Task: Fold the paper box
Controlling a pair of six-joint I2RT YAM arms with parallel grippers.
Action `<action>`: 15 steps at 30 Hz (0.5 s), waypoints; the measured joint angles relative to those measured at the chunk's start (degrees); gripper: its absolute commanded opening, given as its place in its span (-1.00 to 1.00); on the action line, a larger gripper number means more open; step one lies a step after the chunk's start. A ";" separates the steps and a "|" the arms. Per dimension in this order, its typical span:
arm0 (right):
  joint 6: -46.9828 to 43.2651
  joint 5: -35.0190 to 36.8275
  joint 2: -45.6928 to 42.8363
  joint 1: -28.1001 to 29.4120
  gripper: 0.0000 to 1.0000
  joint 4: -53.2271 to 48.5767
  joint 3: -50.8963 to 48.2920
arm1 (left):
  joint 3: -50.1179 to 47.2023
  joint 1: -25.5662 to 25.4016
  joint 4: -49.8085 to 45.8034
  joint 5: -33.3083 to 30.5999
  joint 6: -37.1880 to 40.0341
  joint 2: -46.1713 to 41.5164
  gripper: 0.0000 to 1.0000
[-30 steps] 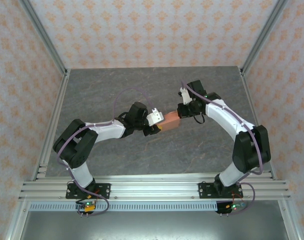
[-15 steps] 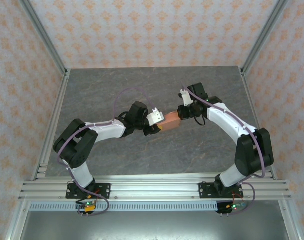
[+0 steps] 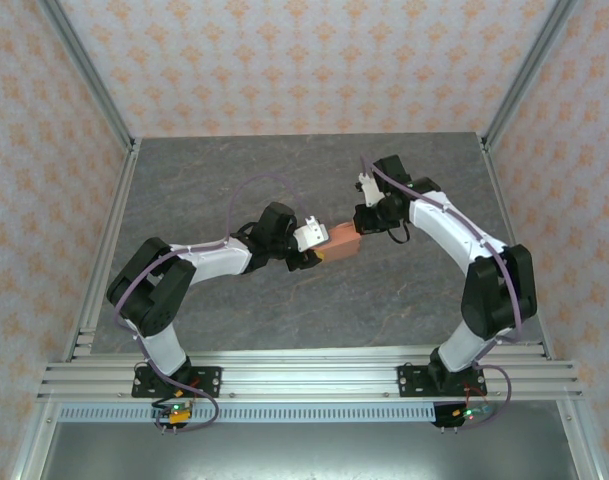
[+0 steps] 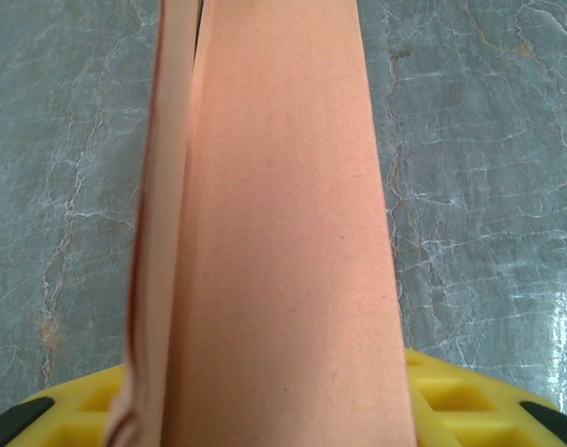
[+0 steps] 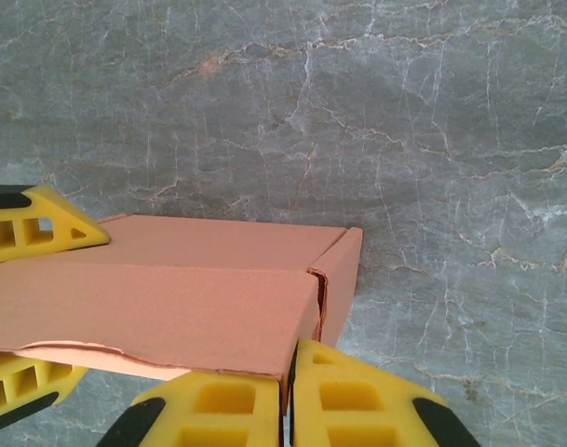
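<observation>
Salmon-orange paper box (image 3: 342,241) sits a little right of centre in the top view, between both arms over the grey marbled tabletop (image 3: 234,180). Left gripper (image 3: 320,250) is at the box's left end and right gripper (image 3: 361,231) at its right end, both touching it. Jaw detail is too small to read from up here. Wallpapered walls (image 3: 284,60) with an orange motif stand around, and an aluminium rail (image 3: 304,378) runs along the near edge.

Left wrist: the box runs up the middle from bottom edge to top, broad flat face toward the camera. A narrow side panel lies on its left, with a seam between. Yellow finger pads (image 4: 451,400) poke out on either side of the box at the bottom, so the left claw is clamped on the box. Marbled tabletop shows behind on both sides.

Right wrist: the box lies across the left half, a closed-up rectangular shape. Its top face and short end wall show, with a slit at the near right corner and a slightly wavy lower front edge. Right claw's pads (image 5: 357,410) at the bottom are close together, and the box's near corner edge runs into the line between them. That claw is slightly open, not yet pinching the thin card. Left claw's fingers (image 5: 41,228) show at the left edge, one above the box and one below.
</observation>
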 measured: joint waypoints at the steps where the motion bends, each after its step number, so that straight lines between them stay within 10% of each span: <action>1: -0.02 -0.15 0.31 -0.02 -0.79 -0.68 0.55 | 0.00 0.00 -0.02 0.04 0.15 0.00 -0.10; 15: -6.12 0.11 -0.52 -0.04 -0.72 1.11 -3.65 | 0.22 0.04 -0.61 0.20 1.09 0.00 -0.11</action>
